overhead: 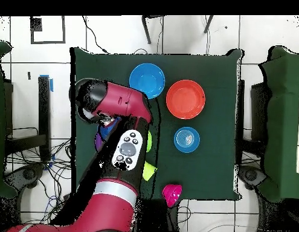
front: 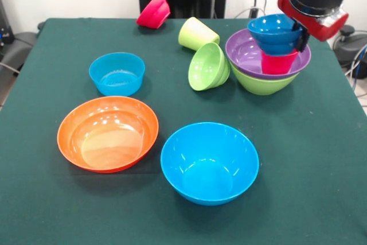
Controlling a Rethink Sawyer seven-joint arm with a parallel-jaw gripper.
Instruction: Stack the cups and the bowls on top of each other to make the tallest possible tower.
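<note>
The tower stands at the right in the front view: a large lime-green bowl [front: 261, 84] holds a purple bowl [front: 243, 50] with a red cup [front: 277, 63] in it. A small dark blue bowl [front: 274, 31] sits on the red cup. My gripper [front: 299, 34] comes down from above and is shut on the right rim of this dark blue bowl. The lime-green cup [front: 196, 34] lies on its side left of the tower. A small lime-green bowl [front: 207, 66] rests on its edge beside the tower. In the overhead view my arm [overhead: 118, 106] hides the tower.
A small pink-red bowl [front: 153, 11] lies tipped at the far edge. A small light blue bowl [front: 117, 73], a large orange bowl [front: 108, 133] and a large light blue bowl [front: 209, 162] stand upright on the green table [front: 46, 199].
</note>
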